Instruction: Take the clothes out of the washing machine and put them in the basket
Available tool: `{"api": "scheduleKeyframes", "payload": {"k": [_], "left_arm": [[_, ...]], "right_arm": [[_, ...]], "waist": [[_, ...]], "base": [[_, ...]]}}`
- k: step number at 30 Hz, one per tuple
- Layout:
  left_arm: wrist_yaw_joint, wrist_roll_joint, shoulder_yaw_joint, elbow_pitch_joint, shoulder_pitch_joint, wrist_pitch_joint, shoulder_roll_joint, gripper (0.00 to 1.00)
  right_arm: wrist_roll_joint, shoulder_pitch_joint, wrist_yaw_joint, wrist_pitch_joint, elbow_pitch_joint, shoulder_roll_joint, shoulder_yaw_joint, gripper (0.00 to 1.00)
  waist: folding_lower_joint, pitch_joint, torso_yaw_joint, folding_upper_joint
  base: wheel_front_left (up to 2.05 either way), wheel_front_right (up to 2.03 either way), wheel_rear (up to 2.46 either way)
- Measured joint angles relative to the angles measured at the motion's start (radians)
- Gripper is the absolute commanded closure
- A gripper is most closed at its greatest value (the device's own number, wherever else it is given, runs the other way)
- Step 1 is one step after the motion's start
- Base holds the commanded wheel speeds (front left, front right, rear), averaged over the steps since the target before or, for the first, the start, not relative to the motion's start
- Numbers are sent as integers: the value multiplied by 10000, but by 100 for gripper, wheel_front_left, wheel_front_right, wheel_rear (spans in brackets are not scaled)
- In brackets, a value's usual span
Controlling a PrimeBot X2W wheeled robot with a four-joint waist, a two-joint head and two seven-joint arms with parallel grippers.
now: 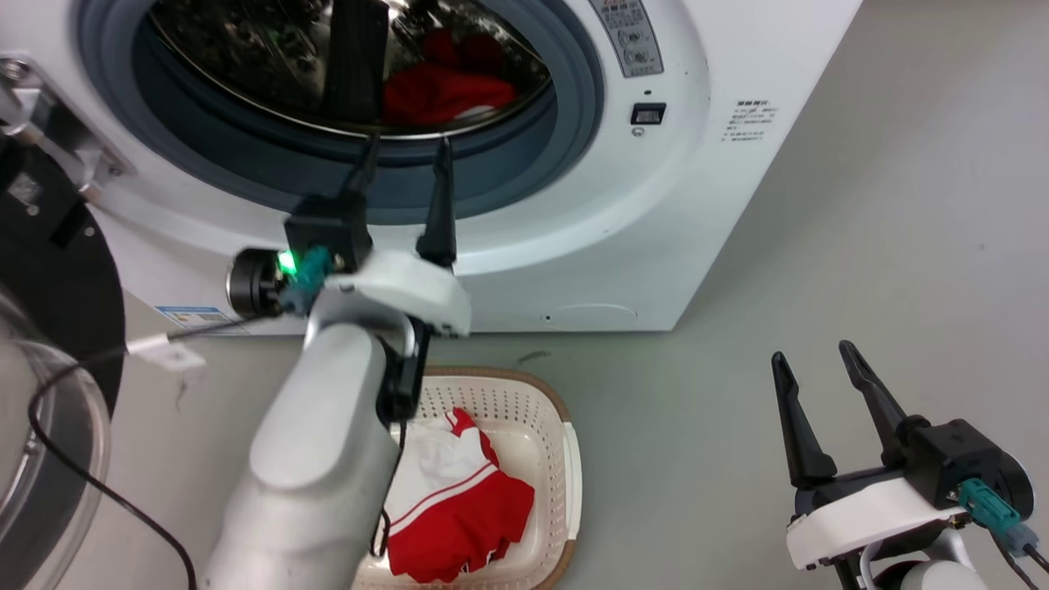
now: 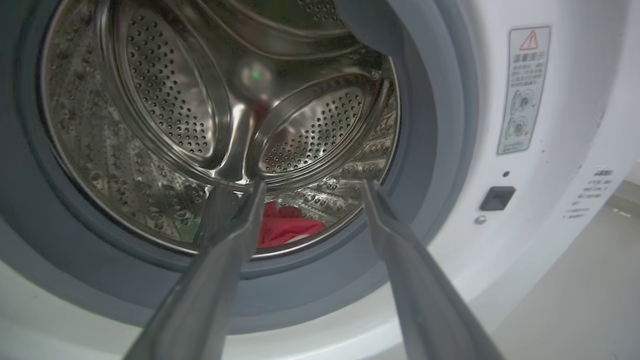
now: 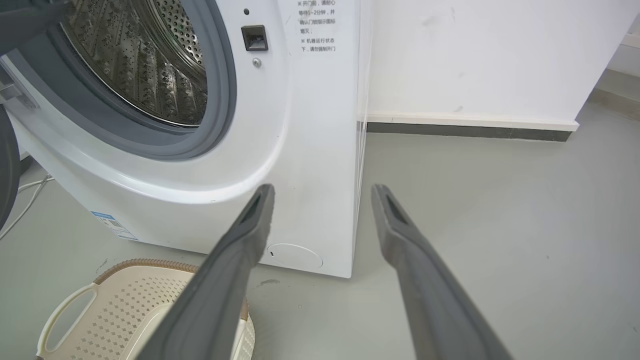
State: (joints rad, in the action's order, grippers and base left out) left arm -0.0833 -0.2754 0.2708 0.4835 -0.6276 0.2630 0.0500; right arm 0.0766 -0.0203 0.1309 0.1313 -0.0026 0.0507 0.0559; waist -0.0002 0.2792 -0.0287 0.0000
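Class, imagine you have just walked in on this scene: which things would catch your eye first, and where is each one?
The bright red garment lying low inside the open washing machine stands out first, with the open left hand poised at its mouth, pointing in. Next comes the red and white garment in the basket on the floor in front of the machine.

The smooth pale grey floor (image 1: pixel 860 270) carries the large white front-loading washing machine (image 1: pixel 705 213) and, just in front of it, the brown-rimmed cream perforated plastic basket (image 1: pixel 571 467).
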Motion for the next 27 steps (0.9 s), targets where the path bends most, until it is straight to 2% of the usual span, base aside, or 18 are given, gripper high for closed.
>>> {"api": "scheduleKeyframes", "payload": {"k": [10,16,19,27], "left_arm": [[397,-21,-830,3166,-2810,0,234,0],[393,-88,-980,4987,-4679,-226,616,0],[393,-194,-1108,5613,-5572,-635,855,0],[454,-188,-1127,6886,-7495,-2138,1962,0]], "right_arm": [[242,-480,0,188,54,0,322,0],[583,-1006,2,474,453,0,775,0],[767,-1265,2,658,658,0,988,0],[1404,-1847,2,1083,1377,6,1597,0]], "waist": [[2,1159,-565,0],[2,2033,-1079,0],[2,2496,-1384,0],[3,3640,-2437,0]], "base": [[0,0,0],[0,0,0],[0,0,0],[0,0,0]]}}
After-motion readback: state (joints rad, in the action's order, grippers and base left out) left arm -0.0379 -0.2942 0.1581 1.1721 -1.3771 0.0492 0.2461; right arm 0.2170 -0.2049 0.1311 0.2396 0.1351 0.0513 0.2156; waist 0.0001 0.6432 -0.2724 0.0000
